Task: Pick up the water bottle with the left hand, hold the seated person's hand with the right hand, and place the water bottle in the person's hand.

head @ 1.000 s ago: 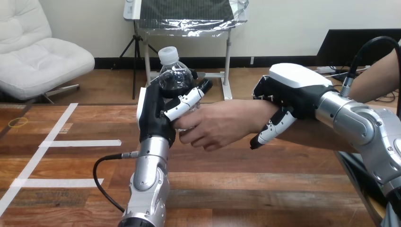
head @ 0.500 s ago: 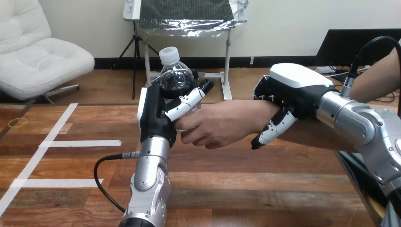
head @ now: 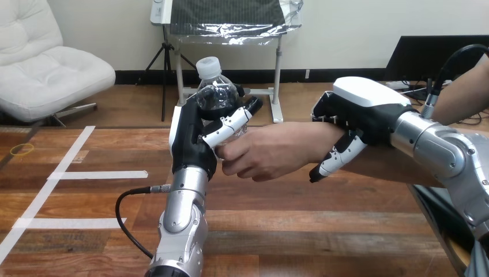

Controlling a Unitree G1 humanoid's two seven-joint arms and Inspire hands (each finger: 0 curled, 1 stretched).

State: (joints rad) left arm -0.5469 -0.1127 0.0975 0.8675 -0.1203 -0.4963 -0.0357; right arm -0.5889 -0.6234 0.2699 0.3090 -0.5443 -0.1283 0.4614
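Brown wooden table (head: pixel 300 231) with a planked top runs across my view, with white tape lines (head: pixel 98 174) marking its left side. From the table's near edge, a little left of the middle, my left arm's silver forearm (head: pixel 181 213) rises upright, and a thin black cable (head: pixel 124 213) loops out beside it.

At the top of that arm, my left hand (head: pixel 190 141), black with white shells, is clasped round the lower half of a clear plastic water bottle (head: pixel 216 98) with a white screw cap (head: pixel 208 66). The bottle stands upright in this grasp, lifted off the wood, above the table's middle and towards its far edge.

The person's hand (head: pixel 271 153) reaches in from the table's right side, level with the bottle. Its fingertips touch the bottle's lower part and my left hand's fingers.

Further right, my right hand (head: pixel 363 109) sits on top of the person's wrist. Its black-and-white thumb comes down over the near side of the wrist, gripping it. My right arm comes in from the table's near right corner.
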